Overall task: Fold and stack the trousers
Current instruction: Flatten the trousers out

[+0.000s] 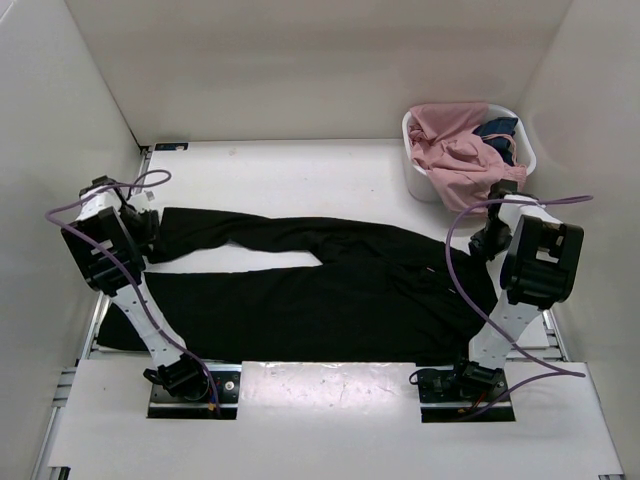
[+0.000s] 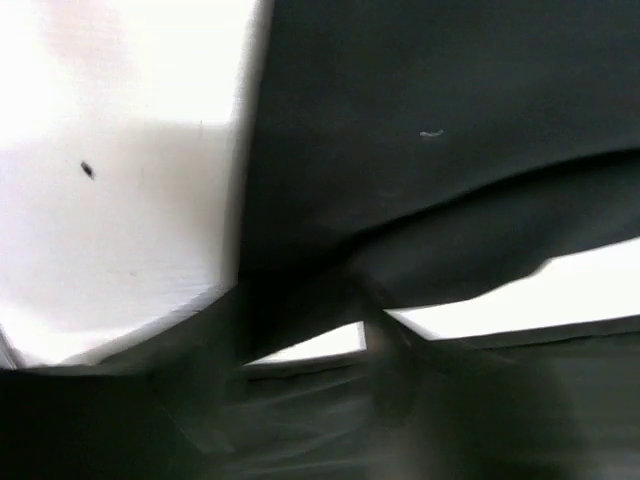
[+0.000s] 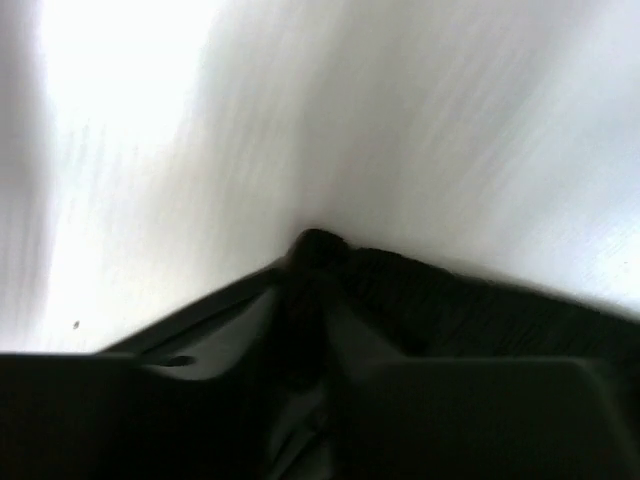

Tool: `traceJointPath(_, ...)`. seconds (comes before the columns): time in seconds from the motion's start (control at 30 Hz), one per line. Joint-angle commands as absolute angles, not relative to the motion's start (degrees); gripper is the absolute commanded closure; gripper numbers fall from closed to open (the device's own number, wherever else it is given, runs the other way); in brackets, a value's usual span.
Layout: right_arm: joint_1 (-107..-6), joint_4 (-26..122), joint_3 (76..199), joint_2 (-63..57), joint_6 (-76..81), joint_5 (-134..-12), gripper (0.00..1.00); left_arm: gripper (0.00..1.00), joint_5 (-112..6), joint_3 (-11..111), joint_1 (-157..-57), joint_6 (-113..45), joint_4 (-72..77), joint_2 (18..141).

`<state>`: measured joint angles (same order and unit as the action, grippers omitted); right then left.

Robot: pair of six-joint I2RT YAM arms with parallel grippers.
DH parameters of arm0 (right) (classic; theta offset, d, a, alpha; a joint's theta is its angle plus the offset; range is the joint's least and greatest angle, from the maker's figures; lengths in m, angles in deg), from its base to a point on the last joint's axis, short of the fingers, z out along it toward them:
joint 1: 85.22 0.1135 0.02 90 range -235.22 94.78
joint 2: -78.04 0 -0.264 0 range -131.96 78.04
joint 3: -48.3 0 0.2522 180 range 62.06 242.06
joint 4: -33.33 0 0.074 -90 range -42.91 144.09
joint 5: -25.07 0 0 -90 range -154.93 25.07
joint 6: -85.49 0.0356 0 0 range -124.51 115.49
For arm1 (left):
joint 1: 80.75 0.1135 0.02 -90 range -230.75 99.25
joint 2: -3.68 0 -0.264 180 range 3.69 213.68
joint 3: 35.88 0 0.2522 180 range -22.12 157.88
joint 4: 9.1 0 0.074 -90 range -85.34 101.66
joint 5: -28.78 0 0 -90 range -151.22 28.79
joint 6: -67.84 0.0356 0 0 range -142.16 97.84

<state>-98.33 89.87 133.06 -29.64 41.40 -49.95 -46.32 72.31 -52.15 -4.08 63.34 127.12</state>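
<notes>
Trousers (image 1: 330, 290) flat, legs left — your right gripper (image 1: 490, 240) clamps far waist corner, likely for fold; left gripper (image 1: 140, 225) at cuff — closure unclear.

Black trousers (image 1: 330, 290) flat across table

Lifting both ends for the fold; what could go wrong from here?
The right tool seems to pinch only a small bunch of the trousers, which might slip out. The legs lie splayed apart at the left, so the fold may come out uneven. The basket stands close to the right arm and could be bumped.
</notes>
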Motion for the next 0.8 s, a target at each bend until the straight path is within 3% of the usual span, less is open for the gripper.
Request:
traceJointPath(0.0,-98.5,88.1,132.4,-33.7,43.9,-49.0,0.80,0.55,-45.4,69.3,-51.0,-2.3,62.4,127.4)
traceJointPath(0.03,-98.5,89.5,132.9,-33.7,43.9,-48.5,0.85,0.83,-44.8,69.9,-51.0,-1.7,62.4,128.2)
traceJointPath(0.07,-98.5,90.1,133.5,-33.1,43.2,-48.0,0.94,0.86,-44.8,70.6,-51.0,-1.7,62.4,128.2)
traceJointPath(0.13,-98.5,91.6,134.6,-32.1,42.0,-46.1,1.00,0.86,-43.9,74.3,-51.0,-1.7,62.4,128.2)
traceJointPath(0.37,-98.5,94.1,139.0,-19.6,31.5,-45.4,1.00,0.86,-50.4,92.7,-51.0,1.7,67.1,124.1)
traceJointPath(0.63,-98.5,94.1,133.0,-5.5,26.4,-46.9,1.00,0.86,-56.4,85.6,-51.0,6.1,66.5,112.4)
traceJointPath(0.77,-98.5,93.6,131.1,-4.2,25.8,-48.9,1.00,0.84,-58.7,74.1,-51.0,7.7,66.5,109.9)
